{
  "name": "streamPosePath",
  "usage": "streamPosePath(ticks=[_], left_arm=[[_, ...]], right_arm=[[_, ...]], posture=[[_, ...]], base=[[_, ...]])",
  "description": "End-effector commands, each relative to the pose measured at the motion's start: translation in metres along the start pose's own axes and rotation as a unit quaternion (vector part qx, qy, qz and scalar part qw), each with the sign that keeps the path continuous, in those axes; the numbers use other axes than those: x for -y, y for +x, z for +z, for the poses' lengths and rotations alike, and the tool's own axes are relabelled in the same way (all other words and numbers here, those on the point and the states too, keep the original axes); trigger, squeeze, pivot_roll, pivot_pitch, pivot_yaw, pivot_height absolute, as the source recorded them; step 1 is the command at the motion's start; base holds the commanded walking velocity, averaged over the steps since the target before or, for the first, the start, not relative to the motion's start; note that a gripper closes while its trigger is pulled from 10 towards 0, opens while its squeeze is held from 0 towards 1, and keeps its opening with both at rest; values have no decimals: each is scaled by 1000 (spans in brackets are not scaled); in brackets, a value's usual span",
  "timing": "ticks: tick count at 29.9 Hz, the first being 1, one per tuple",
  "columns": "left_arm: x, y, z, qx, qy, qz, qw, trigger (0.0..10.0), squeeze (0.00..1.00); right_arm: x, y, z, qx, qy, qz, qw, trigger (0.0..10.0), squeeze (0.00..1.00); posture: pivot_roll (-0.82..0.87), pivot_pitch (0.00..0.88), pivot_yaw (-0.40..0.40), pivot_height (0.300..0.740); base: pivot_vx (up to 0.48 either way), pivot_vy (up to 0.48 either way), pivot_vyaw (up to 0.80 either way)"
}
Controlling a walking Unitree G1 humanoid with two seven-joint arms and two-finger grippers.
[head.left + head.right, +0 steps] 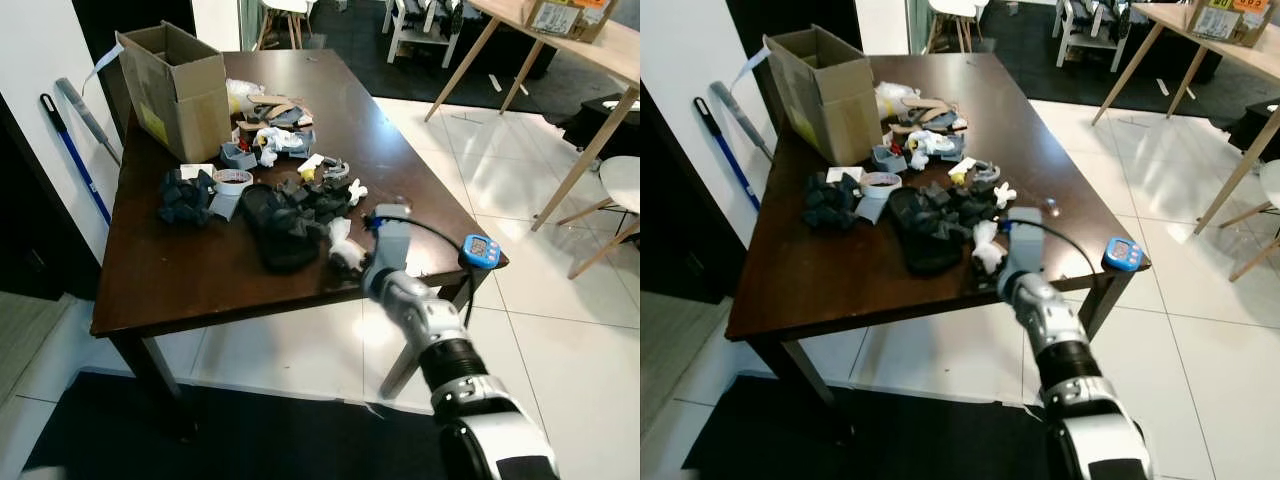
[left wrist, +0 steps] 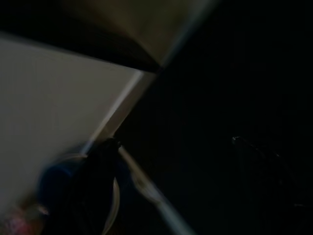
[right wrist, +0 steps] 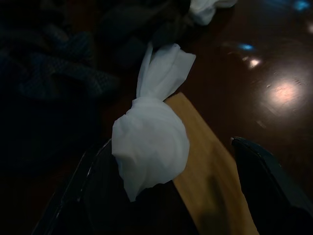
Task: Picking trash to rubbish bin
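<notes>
Step in hand: grasp approach. Right end effector (image 3: 171, 196) released, black fingers (image 3: 274, 171) either side of the twisted white tissue wad (image 3: 151, 142), which lies near the dark wooden table's (image 1: 190, 270) front edge. Next move: close on the wad, lift clear of the adjacent dark rag pile (image 1: 285, 215).

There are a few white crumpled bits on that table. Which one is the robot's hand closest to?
The twisted white tissue wad at the near table edge, right before the right gripper, between its open fingers. The other white scraps lie farther back.
</notes>
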State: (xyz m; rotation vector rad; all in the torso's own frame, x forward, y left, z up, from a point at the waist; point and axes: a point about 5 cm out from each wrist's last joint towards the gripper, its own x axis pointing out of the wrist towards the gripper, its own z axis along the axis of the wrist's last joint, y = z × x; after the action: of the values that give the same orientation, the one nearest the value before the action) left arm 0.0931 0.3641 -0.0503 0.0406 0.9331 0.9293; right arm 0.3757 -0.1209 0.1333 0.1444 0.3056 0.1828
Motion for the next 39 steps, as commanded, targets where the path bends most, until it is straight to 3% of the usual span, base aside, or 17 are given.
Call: streamPosePath(ticks=[1, 4, 6, 7, 9, 10, 12, 13, 15, 19, 20, 23, 26, 27, 28, 33, 39], left_arm=[[-13, 2, 10, 22, -79, 27, 996, 10000, 0], [-27, 5, 37, 75, -153, 38, 985, 10000, 0], [-37, 5, 80, 161, -271, -11, 949, 10000, 0], [-37, 5, 80, 161, -271, -11, 949, 10000, 0], [-44, 1, 115, 239, -350, -82, 902, 10000, 0], [-44, 1, 115, 239, -350, -82, 902, 10000, 0], [-45, -8, 149, 313, -380, -183, 851, 10000, 0], [-45, -8, 149, 313, -380, -183, 851, 10000, 0], [-43, -17, 167, 358, -372, -253, 819, 10000, 0], [-20, -92, 207, 476, -178, -594, 624, 10000, 0], [-15, -105, 205, 475, -145, -632, 595, 10000, 0], [-7, -121, 207, 476, -99, -662, 570, 10000, 0], [6, -165, 218, 498, -16, -717, 487, 10000, 0], [6, -165, 218, 498, -16, -717, 487, 10000, 0], [12, -185, 222, 504, 33, -739, 446, 10000, 0], [27, -205, 221, 489, 104, -765, 407, 10000, 0], [36, -213, 210, 450, 144, -788, 395, 10000, 0]], right_arm=[[1, 1, -2, -3, 9, -4, 1000, 10000, 0], [2, 1, 0, -1, 9, -5, 1000, 10000, 0], [4, 2, 1, 1, 11, -6, 1000, 10000, 0], [4, 2, 1, 1, 11, -6, 1000, 10000, 0], [4, 2, 2, 2, 11, -7, 1000, 10000, 0], [4, 2, 2, 2, 11, -7, 1000, 10000, 0], [5, 2, 3, 3, 11, -8, 1000, 10000, 0], [5, 2, 3, 3, 11, -8, 1000, 10000, 0], [6, 2, 3, 3, 11, -8, 1000, 10000, 0], [8, 3, 3, 2, 12, -11, 1000, 10000, 0], [9, 3, 3, 2, 12, -11, 1000, 10000, 0], [9, 3, 4, 2, 12, -12, 1000, 10000, 0], [10, 3, 4, 2, 13, -12, 1000, 10000, 0], [10, 3, 4, 2, 13, -12, 1000, 10000, 0], [6, 4, 9, 18, 25, 11, 999, 10000, 0], [-9, 2, 22, 58, 56, 83, 993, 10000, 0], [-15, -1, 32, 78, 77, 122, 986, 10000, 0]], posture=[[60, 104, -66, 740], [63, 104, -66, 740], [71, 105, -68, 740], [71, 105, -68, 740], [71, 104, -68, 740], [71, 104, -68, 740], [73, 105, -68, 740], [73, 105, -68, 740], [74, 105, -68, 740], [77, 102, -65, 740], [77, 102, -65, 740], [81, 104, -69, 740], [87, 103, -74, 740], [87, 103, -74, 740], [87, 100, -74, 740], [86, 96, -71, 740], [85, 95, -68, 740]], base=[[0, 0, 0], [0, 0, 0], [0, 0, 0], [0, 0, 0], [0, 0, 0], [0, 0, 0], [0, 0, 0], [0, 0, 0], [0, 0, 0], [0, 0, 0], [0, 0, 0], [0, 0, 0], [0, 0, 0], [0, 0, 0], [0, 0, 0], [0, 0, 0], [0, 0, 0]])
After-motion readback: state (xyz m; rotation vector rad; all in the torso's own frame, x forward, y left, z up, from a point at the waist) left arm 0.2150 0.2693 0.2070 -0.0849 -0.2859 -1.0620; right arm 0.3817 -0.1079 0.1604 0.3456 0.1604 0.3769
